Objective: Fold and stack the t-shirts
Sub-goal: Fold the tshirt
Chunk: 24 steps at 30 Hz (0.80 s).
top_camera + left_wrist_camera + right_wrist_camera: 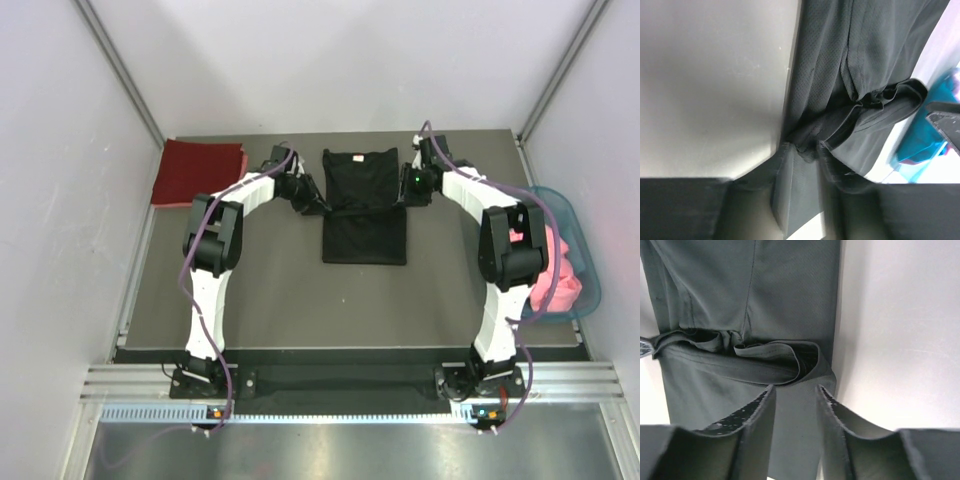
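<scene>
- In the teal basket [597, 282] at the table's [280, 290] right edge we see bunched pink t-shirts [562, 280]; their number we cannot tell.
- We count one black t-shirt [362, 205] mid-table and one dark red t-shirt [200, 172] far left.
- Our left claw [802, 150] is open at the black t-shirt's fold, while our right claw [795, 390] stands apart over it.

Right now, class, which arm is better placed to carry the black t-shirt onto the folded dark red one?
Left. The dark red t-shirt lies at the far left, beside the left gripper, which is open at the black t-shirt. The right gripper would have to cross over.
</scene>
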{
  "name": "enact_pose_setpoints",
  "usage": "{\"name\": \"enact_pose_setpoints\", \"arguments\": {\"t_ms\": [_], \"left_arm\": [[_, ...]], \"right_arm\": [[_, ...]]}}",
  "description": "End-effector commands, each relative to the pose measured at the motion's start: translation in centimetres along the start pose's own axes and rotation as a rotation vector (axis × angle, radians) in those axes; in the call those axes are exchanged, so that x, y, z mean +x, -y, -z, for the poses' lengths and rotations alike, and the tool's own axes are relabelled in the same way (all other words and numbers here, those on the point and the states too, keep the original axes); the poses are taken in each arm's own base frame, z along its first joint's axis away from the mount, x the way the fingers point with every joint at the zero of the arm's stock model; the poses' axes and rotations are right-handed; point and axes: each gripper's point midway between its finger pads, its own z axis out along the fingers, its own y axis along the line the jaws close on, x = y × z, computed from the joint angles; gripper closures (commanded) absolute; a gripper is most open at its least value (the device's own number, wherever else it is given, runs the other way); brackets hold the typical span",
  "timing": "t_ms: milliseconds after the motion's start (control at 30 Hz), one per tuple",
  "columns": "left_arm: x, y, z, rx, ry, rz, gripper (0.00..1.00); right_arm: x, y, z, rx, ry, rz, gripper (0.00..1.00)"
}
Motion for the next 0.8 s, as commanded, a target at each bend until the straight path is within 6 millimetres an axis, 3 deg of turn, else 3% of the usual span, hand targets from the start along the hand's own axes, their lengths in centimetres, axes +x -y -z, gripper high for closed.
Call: {"name": "enact_pose_setpoints", "arguments": {"t_ms": [0,133,267,367,533,667,767], "left_arm": [[-2.7,2.9,3.0,0.043,0.09,-0.095,0.59],[-3.1,3.9,5.1,0.028,0.141,-0.18,0.6],[-1.1,4.7,5.5,0.039,0.131,-0.235,0.68],[1.0,4.7,5.0,0.032,0.102,-0.245,0.76],[3.7,3.1,3.1,-0.027,0.053,-0.243,0.83],[4.5,2.4,1.6,-0.031,0.016,-0.229,0.89],[3.7,2.6,0.8,-0.021,0.033,-0.239,0.9]], "right_arm": [[-2.4,-0.3,0.9,-0.007,0.068,-0.013,0.61],[-2.4,-0.6,2.7,0.001,0.089,-0.025,0.6],[-1.1,-1.1,3.3,-0.003,0.076,-0.019,0.74],[0.2,-1.5,3.0,-0.005,0.056,-0.008,0.83],[1.8,-1.9,2.0,-0.015,0.043,-0.016,0.87],[2.1,-1.7,0.5,-0.024,0.036,-0.02,0.88],[1.5,-1.9,-0.3,-0.035,0.047,-0.022,0.89]]}}
